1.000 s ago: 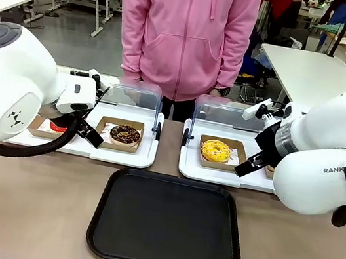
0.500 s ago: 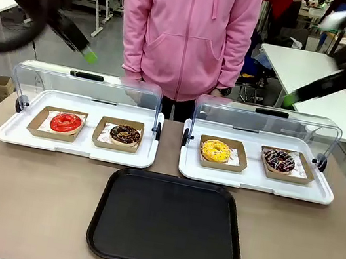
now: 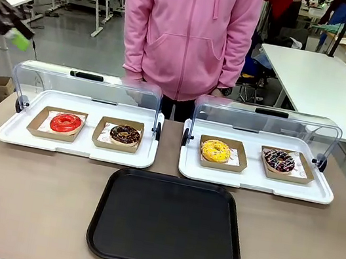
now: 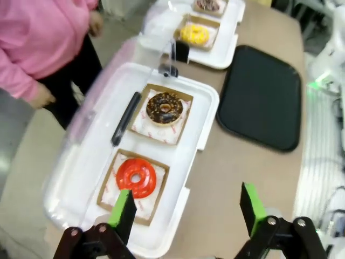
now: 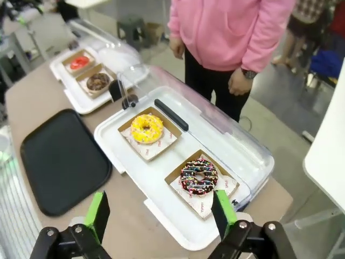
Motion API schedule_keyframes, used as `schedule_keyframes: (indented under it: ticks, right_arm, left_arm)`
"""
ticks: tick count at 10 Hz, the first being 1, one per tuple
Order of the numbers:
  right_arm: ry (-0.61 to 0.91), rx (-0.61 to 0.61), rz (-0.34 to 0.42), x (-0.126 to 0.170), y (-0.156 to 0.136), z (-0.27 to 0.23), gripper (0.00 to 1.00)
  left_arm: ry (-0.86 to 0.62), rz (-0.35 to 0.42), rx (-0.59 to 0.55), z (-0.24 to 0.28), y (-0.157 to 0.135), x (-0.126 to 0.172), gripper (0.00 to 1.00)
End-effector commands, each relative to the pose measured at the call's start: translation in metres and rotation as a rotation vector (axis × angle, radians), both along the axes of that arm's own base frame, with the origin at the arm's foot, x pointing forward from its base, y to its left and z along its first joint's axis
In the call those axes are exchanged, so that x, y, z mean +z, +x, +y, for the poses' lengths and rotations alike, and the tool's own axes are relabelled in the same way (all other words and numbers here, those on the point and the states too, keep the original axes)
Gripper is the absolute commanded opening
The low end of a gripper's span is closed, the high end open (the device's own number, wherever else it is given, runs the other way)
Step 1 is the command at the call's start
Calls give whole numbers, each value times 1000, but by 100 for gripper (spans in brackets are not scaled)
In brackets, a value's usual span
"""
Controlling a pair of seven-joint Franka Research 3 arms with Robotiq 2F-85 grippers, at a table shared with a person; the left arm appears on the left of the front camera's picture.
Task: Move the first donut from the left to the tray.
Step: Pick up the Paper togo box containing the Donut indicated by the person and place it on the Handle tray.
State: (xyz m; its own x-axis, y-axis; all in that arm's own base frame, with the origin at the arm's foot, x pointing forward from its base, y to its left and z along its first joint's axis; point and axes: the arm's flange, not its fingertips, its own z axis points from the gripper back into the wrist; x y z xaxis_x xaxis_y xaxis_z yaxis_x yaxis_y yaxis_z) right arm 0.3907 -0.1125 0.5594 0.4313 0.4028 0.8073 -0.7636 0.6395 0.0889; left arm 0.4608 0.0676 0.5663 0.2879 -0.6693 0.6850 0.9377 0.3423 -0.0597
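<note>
The red-glazed donut (image 3: 66, 123) lies in its brown cardboard holder at the left end of the left white display tray (image 3: 9, 134). The black tray (image 3: 167, 222) lies bare in front of both display trays. My left gripper (image 4: 187, 210) hangs open high above the table's left end, with the red donut (image 4: 136, 178) below and just beyond its fingers. One of its green fingertips (image 3: 20, 42) shows at the upper left of the front view. My right gripper (image 5: 160, 213) is open high over the right display tray (image 5: 124, 154), holding nothing.
A chocolate donut with nuts (image 3: 125, 135) sits beside the red one. A yellow donut (image 3: 216, 151) and a sprinkled chocolate donut (image 3: 279, 160) lie in the right display tray. Both clear lids (image 3: 87, 85) stand open at the back. A person in a pink hoodie (image 3: 189, 32) stands behind.
Both arms have risen from low over the display trays and swung outward to the picture's upper edges. All the donuts now show.
</note>
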Motion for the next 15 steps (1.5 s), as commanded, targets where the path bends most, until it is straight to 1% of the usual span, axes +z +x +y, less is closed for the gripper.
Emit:
schedule_keyframes:
  ticks: [1,2,3,5,6,7,8,10,12,14,15]
  right_arm:
    - [64,35,-49,-12,3,-10,100]
    - [-45,13,-65,-19,-1,18,100]
    - [31,14,-26,-7,-2,-12,100]
    - [31,14,-26,-7,-2,-12,100]
    - [21,9,-17,-13,-2,-7,100]
    - [83,42,8,-7,20,-36,100]
    - [117,62,-6,-8,34,-60,100]
    - [169,75,-37,-12,38,-80,100]
    - [207,67,-69,-15,36,-99,100]
    - [219,68,-114,-17,31,-104,100]
    - [227,47,-126,-17,31,-104,100]
  left_arm:
    - [-68,-93,12,23,-13,-8,100]
    - [-59,-112,9,19,-25,-7,100]
    - [-26,-44,10,26,-6,-5,100]
    - [-26,-44,10,26,-6,-5,100]
    - [-23,-67,18,35,-13,-7,100]
    - [-60,-51,13,52,-8,-13,100]
    - [-100,-44,6,75,-6,-19,100]
    - [-172,-64,-6,101,-9,-23,100]
    - [-211,-84,1,118,-5,-29,100]
    - [-252,-118,9,127,-6,-27,100]
    - [-265,-142,23,129,-7,-25,100]
